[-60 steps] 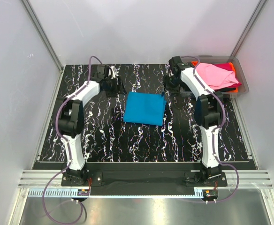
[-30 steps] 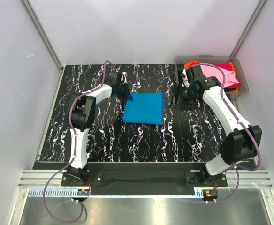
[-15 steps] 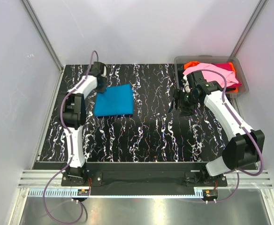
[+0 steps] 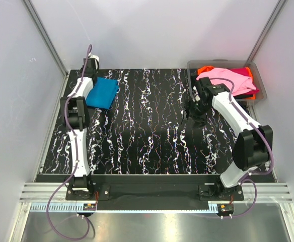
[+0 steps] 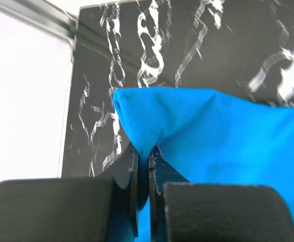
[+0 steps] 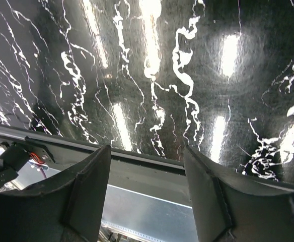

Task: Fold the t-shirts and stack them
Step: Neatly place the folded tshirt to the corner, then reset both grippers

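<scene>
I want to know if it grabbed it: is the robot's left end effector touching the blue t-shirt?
Touching. The left wrist view shows the left end effector shut on a pinched-up fold of the blue t-shirt.

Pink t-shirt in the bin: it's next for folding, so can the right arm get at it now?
Probably yes. The right gripper hangs open and empty beside the bin, and the pink t-shirt lies uppermost in it, uncovered.

Turquoise t-shirt (image 4: 101, 92) — pink t-shirt (image 4: 227, 79); black white-veined table (image 4: 152, 141).
</scene>
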`<state>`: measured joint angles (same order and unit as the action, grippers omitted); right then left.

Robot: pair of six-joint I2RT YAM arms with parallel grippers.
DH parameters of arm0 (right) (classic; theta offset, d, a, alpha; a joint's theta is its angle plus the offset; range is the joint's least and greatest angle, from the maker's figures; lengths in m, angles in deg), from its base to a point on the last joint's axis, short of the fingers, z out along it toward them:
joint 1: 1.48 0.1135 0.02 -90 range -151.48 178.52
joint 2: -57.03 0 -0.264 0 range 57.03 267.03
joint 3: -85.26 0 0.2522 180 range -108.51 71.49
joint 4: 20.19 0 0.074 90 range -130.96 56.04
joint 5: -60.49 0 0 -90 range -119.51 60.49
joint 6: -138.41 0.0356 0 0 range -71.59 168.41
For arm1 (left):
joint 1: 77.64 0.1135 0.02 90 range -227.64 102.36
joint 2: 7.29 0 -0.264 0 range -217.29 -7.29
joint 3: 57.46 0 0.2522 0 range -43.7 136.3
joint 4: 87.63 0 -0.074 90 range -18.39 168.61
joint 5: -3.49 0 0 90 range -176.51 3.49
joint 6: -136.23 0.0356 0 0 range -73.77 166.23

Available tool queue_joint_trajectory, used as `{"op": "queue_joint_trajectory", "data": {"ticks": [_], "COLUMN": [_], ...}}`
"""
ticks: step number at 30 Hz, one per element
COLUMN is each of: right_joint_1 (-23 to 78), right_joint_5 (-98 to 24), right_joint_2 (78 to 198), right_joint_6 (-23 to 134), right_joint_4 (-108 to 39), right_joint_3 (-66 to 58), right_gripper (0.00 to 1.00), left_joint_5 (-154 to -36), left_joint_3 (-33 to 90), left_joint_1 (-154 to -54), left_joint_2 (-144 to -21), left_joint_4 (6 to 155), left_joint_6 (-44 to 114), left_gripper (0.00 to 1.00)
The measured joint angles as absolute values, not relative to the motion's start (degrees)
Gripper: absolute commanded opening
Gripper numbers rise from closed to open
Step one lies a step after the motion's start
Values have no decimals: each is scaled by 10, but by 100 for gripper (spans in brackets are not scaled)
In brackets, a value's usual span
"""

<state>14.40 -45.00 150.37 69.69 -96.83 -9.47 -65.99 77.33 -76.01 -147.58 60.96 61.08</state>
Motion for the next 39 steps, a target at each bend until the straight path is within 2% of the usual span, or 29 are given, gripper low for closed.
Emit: {"op": "queue_joint_trajectory", "data": {"ticks": [12,25,28,29,32,35,39], "right_joint_1": [144,144,145,145,146,147,147], "right_joint_5": [-441,-440,-441,-441,-441,-441,-442], "right_joint_2": [1573,1618,1629,1631,1633,1633,1627], "right_joint_6": [712,713,713,713,713,714,719], "right_joint_4": [-968,-969,-968,-968,-968,-968,-965], "right_joint_3": [-142,-179,-188,-190,-192,-192,-189], "right_gripper": [66,66,66,66,66,66,67], "left_joint_5": [-597,-594,-594,-593,-588,-580,-577], "left_joint_3": [859,909,909,909,909,908,850], "left_joint_1": [-735,-701,-694,-692,-689,-691,-705], "left_joint_2": [-1572,-1592,-1592,-1592,-1592,-1591,-1552], "left_joint_4": [725,778,783,783,787,788,776], "left_joint_6": [614,610,608,606,600,593,583], "left_gripper": [0,0,32,58,85,99,99]}}
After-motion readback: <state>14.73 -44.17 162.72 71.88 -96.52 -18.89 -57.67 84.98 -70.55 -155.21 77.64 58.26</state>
